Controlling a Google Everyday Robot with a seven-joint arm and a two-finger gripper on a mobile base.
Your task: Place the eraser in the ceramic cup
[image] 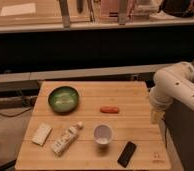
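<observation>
The eraser (127, 153) is a flat black bar lying at an angle on the wooden table (90, 160), near the front right corner. The ceramic cup (103, 134) is a small white cup standing upright just left of the eraser, a short gap apart. The white arm (176, 87) comes in from the right. Its gripper (156, 116) hangs at the table's right edge, up and to the right of the eraser and well clear of it. Nothing shows in the gripper.
A green bowl (64, 98) stands at the back left. A small orange oblong piece (109, 109) lies mid-table. A pale flat block (41, 134) and a white tube (66, 139) lie at the front left. A dark shelf runs behind the table.
</observation>
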